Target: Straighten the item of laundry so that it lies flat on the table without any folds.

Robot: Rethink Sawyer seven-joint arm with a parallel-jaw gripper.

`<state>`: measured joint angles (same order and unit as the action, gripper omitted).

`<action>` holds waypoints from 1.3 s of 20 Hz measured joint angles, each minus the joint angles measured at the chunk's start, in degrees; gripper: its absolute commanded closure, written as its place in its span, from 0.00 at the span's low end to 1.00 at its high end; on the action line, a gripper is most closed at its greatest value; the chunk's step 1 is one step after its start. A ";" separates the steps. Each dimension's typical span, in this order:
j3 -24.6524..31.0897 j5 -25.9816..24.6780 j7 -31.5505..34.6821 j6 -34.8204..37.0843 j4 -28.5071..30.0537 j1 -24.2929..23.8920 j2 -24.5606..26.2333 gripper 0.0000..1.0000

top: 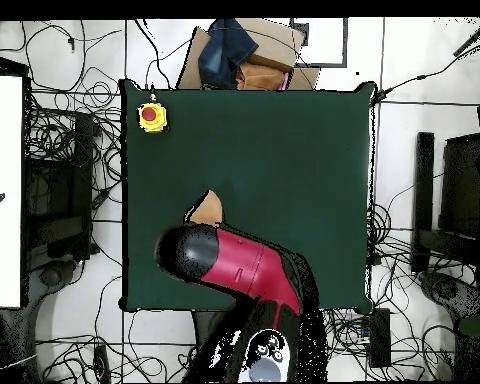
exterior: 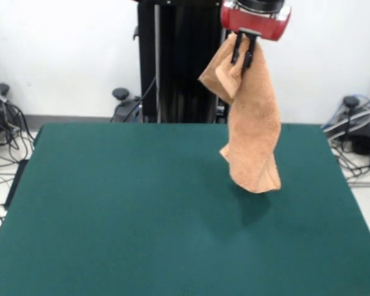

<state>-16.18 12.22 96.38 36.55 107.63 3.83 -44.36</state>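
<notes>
The peach-orange item of laundry (exterior: 253,123) hangs in the air above the green table (exterior: 123,209), bunched and folded lengthwise, its lowest corner just above or brushing the tabletop. My gripper (exterior: 244,49) is high up at the top of the front view, shut on the towel's upper edge, with a flap of cloth drooping to the left of the fingers. In the overhead view the red and black arm (top: 239,265) covers most of the towel; only a small peach tip of the laundry (top: 208,209) shows beyond the arm's black end. The gripper itself is hidden there.
A yellow box with a red button (top: 152,117) sits at one corner of the table (top: 284,150). Cardboard and dark cloth (top: 246,55) lie past the table's far edge in the overhead view. Cables and stands ring the table on the floor.
</notes>
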 measured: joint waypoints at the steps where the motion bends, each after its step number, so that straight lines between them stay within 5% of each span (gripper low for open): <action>1: 0.00 -0.43 0.00 0.00 0.00 -0.31 0.01 1.00; 26: 0.01 -6.36 0.00 -0.01 -0.88 -4.10 0.02 1.00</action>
<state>-16.17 5.87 96.38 36.53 106.76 -0.27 -44.35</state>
